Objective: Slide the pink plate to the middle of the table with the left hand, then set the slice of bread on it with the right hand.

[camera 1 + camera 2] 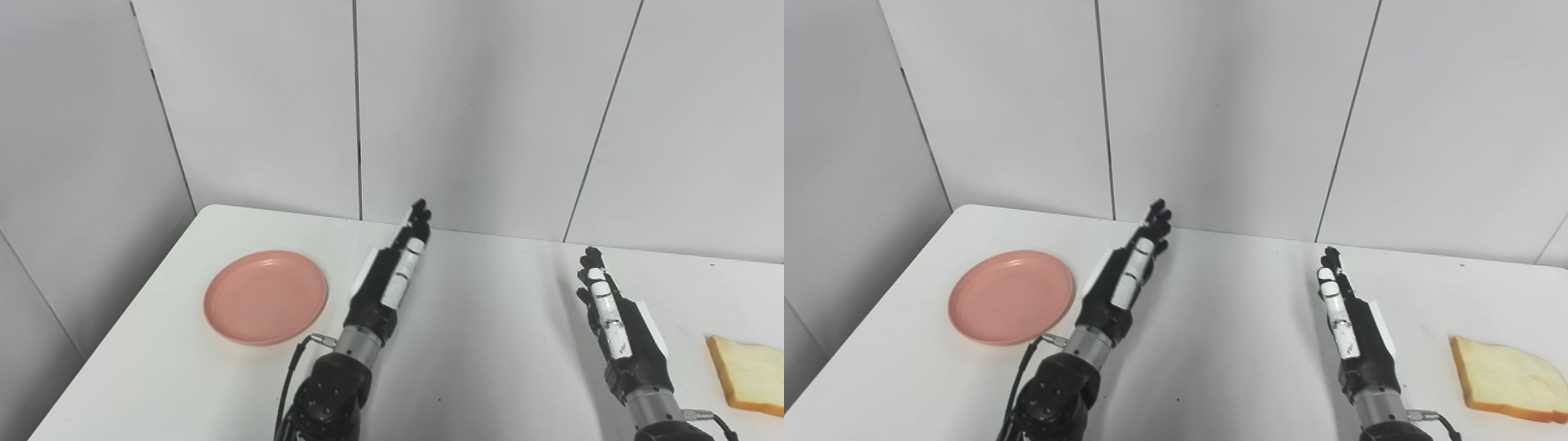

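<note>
Between pink plate (1011, 297) and bread (1507, 379), cropped only in left eye view, both hands (392, 275) (612, 318) outstretched, empty.

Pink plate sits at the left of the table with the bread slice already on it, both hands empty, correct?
Not quite. The pink plate is bare; both eye views show the bread slice lying on the table at the far right. Left hand and right hand are empty.

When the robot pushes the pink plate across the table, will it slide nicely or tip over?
The pink plate looks low, wide and flat-bottomed, so it probably slides rather than tips. The white table looks smooth, which should help. It seems thin and light, so a push from the left robot hand at one edge might spin it.
</note>
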Robot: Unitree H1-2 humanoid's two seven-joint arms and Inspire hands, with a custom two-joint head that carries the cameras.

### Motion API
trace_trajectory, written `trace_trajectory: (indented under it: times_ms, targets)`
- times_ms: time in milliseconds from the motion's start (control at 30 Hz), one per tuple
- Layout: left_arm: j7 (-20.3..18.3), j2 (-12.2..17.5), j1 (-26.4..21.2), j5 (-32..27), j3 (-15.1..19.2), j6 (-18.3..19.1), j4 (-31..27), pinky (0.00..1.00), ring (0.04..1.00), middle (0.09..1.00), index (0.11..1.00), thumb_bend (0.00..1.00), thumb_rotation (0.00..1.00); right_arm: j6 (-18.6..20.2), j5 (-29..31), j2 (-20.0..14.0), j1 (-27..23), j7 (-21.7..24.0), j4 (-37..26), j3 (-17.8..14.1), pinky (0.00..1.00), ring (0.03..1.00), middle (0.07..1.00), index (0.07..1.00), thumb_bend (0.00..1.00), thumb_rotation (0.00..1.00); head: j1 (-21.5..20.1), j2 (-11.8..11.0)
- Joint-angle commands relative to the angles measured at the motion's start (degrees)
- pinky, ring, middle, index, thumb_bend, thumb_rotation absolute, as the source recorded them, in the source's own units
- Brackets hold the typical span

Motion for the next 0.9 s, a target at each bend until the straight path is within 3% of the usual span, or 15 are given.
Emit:
trace_trajectory:
  times_ms: [0, 200, 333, 467, 733, 867]
  targets:
    - [-0.25, 1.03, -3.40, -1.20, 1.06, -2.10, -3.77, 1.00, 1.000, 1.000, 1.000, 0.58, 1.00, -0.63, 0.34, -0.63, -1.25, 0.16, -2.11, -0.39, 1.00, 1.000, 1.000, 1.000, 0.09, 1.00, 0.17, 0.05]
    - [0.53, 4.91, -3.89, 0.43, 3.22, 2.18, -11.44, 1.00, 1.000, 1.000, 1.000, 0.60, 1.00, 0.21, -0.30, -0.85, -1.21, -0.28, -2.73, -0.27, 1.00, 1.000, 1.000, 1.000, 0.09, 1.00, 0.72, 0.10]
    - [2.21, 7.18, -4.97, 0.94, 6.08, 1.79, -14.35, 1.00, 1.000, 1.000, 1.000, 0.57, 1.00, 1.21, 0.34, -0.56, -1.43, -0.25, -2.85, -0.51, 1.00, 1.000, 1.000, 1.000, 0.09, 1.00, 1.09, 0.25]
    - [3.60, 7.47, -5.70, -2.51, 10.04, -0.64, -13.06, 0.99, 1.000, 1.000, 1.000, 0.59, 1.00, 2.34, -0.09, -0.70, -1.33, -0.34, -3.61, -0.35, 1.00, 1.000, 1.000, 1.000, 0.10, 1.00, 1.41, 0.36]
    - [5.38, 12.09, -5.76, -6.66, 17.99, -5.52, -9.17, 0.99, 0.996, 1.000, 1.000, 0.62, 1.00, 2.74, -0.35, -0.83, -1.30, -0.49, -3.67, -0.50, 1.00, 1.000, 1.000, 1.000, 0.10, 1.00, 1.79, 0.51]
    - [7.30, 13.47, -5.89, -7.09, 20.62, -5.44, -8.65, 0.98, 0.995, 0.999, 0.996, 0.63, 1.00, 2.41, -0.26, -0.80, -1.11, -0.42, -3.90, -0.55, 1.00, 1.000, 1.000, 1.000, 0.10, 1.00, 2.05, 0.63]
